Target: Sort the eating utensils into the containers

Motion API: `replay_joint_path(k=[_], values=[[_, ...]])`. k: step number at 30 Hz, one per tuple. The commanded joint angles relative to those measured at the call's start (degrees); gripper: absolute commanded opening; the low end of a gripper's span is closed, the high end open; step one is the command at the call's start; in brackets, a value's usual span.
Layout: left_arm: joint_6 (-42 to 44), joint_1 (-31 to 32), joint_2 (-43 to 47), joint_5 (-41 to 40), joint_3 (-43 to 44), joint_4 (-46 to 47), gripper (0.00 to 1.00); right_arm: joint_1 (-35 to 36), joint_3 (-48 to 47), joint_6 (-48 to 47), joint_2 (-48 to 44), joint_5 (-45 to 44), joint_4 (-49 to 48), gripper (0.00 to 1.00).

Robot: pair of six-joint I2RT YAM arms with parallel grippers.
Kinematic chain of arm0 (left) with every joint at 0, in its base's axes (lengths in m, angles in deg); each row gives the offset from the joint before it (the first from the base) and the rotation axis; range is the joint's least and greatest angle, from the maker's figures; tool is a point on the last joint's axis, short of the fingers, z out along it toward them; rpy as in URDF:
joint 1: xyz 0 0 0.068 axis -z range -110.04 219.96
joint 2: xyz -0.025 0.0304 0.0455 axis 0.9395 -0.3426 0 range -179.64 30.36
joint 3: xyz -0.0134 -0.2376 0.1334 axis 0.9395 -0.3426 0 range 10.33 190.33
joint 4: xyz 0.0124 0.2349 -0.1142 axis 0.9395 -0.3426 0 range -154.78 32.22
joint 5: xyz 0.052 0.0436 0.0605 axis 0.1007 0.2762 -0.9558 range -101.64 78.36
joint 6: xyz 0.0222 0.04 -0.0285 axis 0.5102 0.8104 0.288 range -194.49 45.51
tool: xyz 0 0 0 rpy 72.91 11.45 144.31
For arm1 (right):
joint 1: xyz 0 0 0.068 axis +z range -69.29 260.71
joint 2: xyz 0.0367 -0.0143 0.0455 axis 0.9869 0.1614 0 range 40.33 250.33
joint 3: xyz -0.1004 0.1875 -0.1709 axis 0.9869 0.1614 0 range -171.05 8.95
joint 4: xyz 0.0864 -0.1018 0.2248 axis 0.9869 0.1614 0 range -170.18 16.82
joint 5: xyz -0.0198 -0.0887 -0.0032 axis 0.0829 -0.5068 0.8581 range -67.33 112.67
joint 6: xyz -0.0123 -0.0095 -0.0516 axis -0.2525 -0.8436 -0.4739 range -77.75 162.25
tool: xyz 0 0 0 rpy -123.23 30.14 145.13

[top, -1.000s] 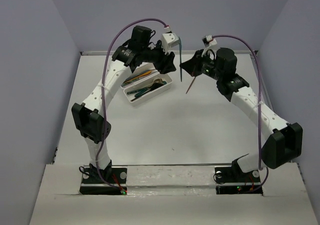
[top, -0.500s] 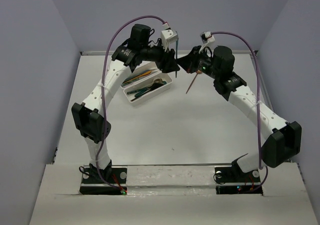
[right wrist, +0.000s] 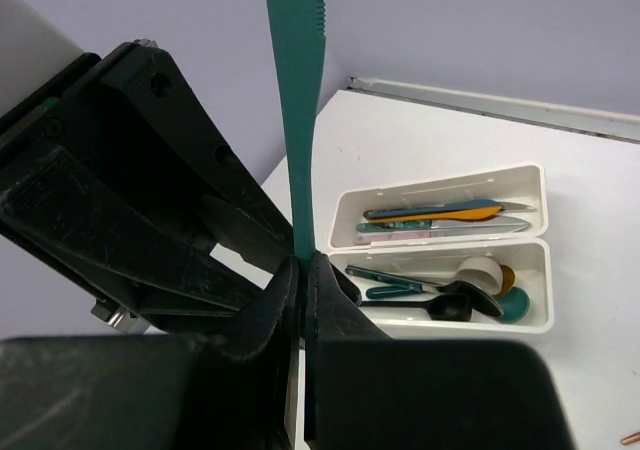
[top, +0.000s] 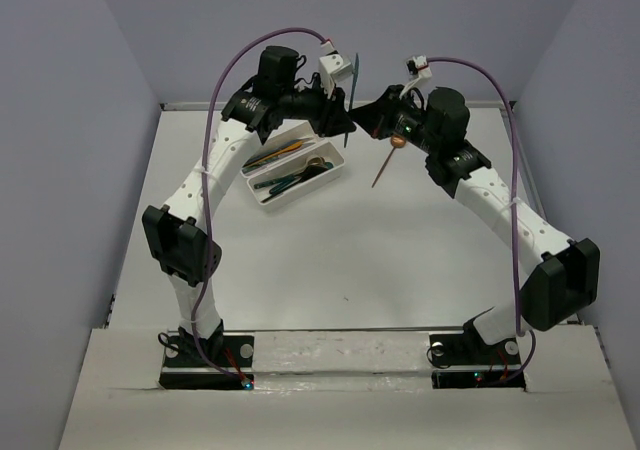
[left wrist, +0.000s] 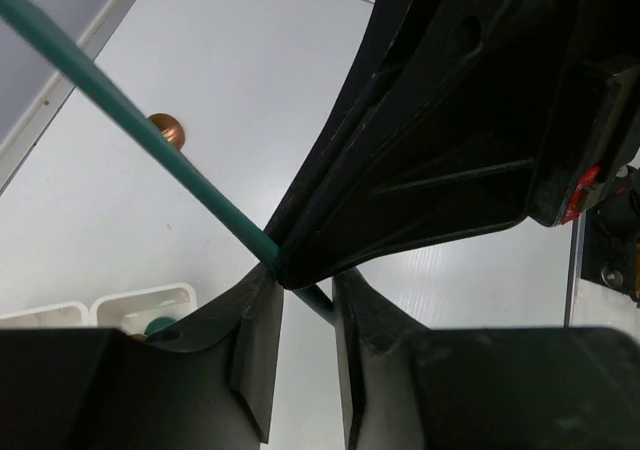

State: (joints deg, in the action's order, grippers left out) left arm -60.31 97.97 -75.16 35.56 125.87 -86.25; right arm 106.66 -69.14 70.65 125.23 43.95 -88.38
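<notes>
While the right gripper pinches the slim teal serrated knife upright in mid-air beside the long white plastic trays, the left gripper flanks its handle (grip unclear). Releasing it before the other side holds firmly could drop it outside them.

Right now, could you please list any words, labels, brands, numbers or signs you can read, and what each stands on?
None: no word, label, brand, number or sign can be read in any view. The teal knife and the white trays show no print. A small red part in the left wrist view is too blurred to tell whether it bears marks.
</notes>
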Motion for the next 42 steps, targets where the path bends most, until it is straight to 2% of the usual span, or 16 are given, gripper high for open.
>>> replay_joint_path(k=[1, 5, 10, 14, 15, 16, 17, 18, 20, 24, 29, 30, 32, 36, 38, 42], values=[[-0.99, 0.38, 0.49, 0.96, 2.58, 1.14, 0.29, 0.5, -1.2, 3.49, 0.17, 1.57, -6.73, 0.0], [-0.99, 0.29, 0.13, 0.61, 2.4, 0.7, 0.23, 0.5, 0.04, 6.48, 0.79, 2.71, -9.71, 0.0], [-1.78, -0.23, 0.22, -0.18, 2.4, 0.87, 0.0, 0.5, 1.44, 7.89, 1.41, 3.07, -10.78, 0.0], [-4.24, -1.38, 0.05, -4.47, 2.14, 0.78, 0.0, 0.5, 2.15, 8.07, 1.58, 2.11, -9.73, 0.0], [-4.5, -2.6, -0.56, -7.97, 2.4, 0.44, 0.0, 0.5, 2.41, 7.98, 1.49, -0.07, -9.03, 0.09], [-3.81, -3.57, -1.09, -9.39, 2.84, -1.13, 0.0, 0.5, 2.93, 6.68, 0.97, -1.49, -7.28, 0.38], [-2.76, -4.79, -1.79, -10.28, 3.54, -2.19, 0.0, 0.5, 3.29, 5.1, 0.44, -2.72, -6.04, 0.51], [-1.18, -7.5, -3.54, -12.98, 5.2, -3.25, 0.0, 0.5, 3.55, 3.78, 0.0, -6.3, -4.29, 0.73], [4.86, -9.63, -5.13, -23.14, 6.18, -5.19, 0.0, 0.5, 3.9, 0.88, -1.48, -11.32, 1.84, 0.98], [17.24, -11.92, -11.18, -37.31, 9.94, -7.12, 0.0, 0.5, 3.91, -2.82, -2.55, -24.31, 10.55, 1.0], [25.11, -13.59, -21.64, -46.58, 19.17, -9.76, 0.0, 0.5, -0.13, -3.7, 0.69, -30.42, 21.89, 1.0], [25.81, -13.77, -25.84, -48.93, 24.85, -10.98, 0.0, 0.5, -1.18, -3.88, 1.57, -30.42, 23.31, 1.0], [28.01, -13.95, -32.34, -48.7, 31.81, -16.77, 0.0, 0.5, -3.04, -3.88, 3.51, -30.68, 26.56, 1.0], [30.73, -13.69, -43.42, -47.46, 55.34, -28.37, 0.0, -0.11, -0.5, -2.92, 4.65, -31.21, 27.1, 1.0], [32.4, -13.16, -42.76, -47.99, 51.37, -28.92, 0.0, -1.43, 0.12, -0.55, 6.5, -29.72, 28.15, 1.0], [33.2, -13.07, -45.48, -44.3, 56.09, -33.49, 0.0, -5.91, -3.11, 5.08, 12.54, -25.59, 32.28, 0.99]])
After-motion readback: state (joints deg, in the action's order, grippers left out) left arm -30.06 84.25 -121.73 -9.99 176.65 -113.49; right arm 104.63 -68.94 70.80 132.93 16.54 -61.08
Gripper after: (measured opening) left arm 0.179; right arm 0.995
